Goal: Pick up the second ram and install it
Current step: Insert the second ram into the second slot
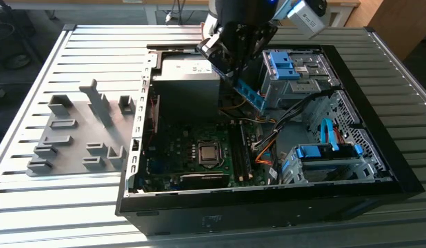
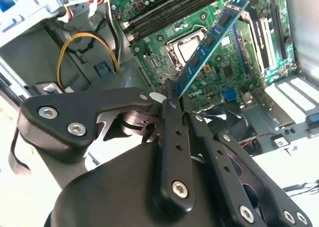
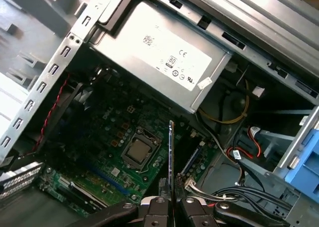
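- Running across the exterior view from its left: grey fixture blocks (image 1: 78, 132) on the slatted counter (image 1: 33, 217), well apart from the work and untouched.
- Open computer case (image 1: 268, 204), lying on its side on the counter; motherboard (image 1: 192, 155) exposed, processor socket (image 1: 208, 153) near its middle.
- Memory slots (image 1: 242, 150), just toward the exterior view's right of the socket; long and narrow, running lengthwise along the board. Whether one slot is already filled cannot be told.
- Gripper (image 1: 235, 72), clenched on the second ram (image 1: 249, 94), over the power-supply box (image 1: 187, 70) and the drive cage (image 1: 295, 72).
- Second ram, held near its middle: one end slants down and toward the exterior view's right, above the case interior and apart from the board. In the second wrist view the second ram (image 2: 212, 37) projects straight out from the gripper (image 2: 172, 90) over the socket region.
- In the first wrist view the second ram (image 3: 171, 157) appears edge-on as a thin line rising from the gripper (image 3: 171, 199).
- Governing relation, judged: strip tilted, hanging above the slots rather than lying parallel in one; not yet seated.
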Robot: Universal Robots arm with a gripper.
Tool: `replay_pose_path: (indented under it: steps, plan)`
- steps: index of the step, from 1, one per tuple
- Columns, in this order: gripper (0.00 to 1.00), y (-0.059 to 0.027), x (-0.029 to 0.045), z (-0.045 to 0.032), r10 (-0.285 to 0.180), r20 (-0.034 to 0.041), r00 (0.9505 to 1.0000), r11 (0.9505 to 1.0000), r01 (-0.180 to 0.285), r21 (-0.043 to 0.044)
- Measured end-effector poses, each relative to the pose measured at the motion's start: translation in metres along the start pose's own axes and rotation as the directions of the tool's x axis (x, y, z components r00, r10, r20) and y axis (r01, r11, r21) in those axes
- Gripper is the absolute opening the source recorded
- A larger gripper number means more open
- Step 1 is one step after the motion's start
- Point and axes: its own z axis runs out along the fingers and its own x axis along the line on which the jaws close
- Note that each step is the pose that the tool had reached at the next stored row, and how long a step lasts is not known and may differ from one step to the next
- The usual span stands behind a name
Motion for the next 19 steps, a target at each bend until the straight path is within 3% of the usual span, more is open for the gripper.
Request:
replay_pose_path:
  steps: [7,16,19]
  plan:
    - [0.14,0.0,0.0,0.0002,0.117,0.0027,0.9931,0.9931,-0.117,-0.0002]
    - [0.14,0.0,-0.0001,0.0004,0.218,0.0051,0.976,0.976,-0.218,-0.0007]
    - [0.14,0.0,-0.0001,0.0004,0.253,0.0059,0.9676,0.9676,-0.253,-0.0009]
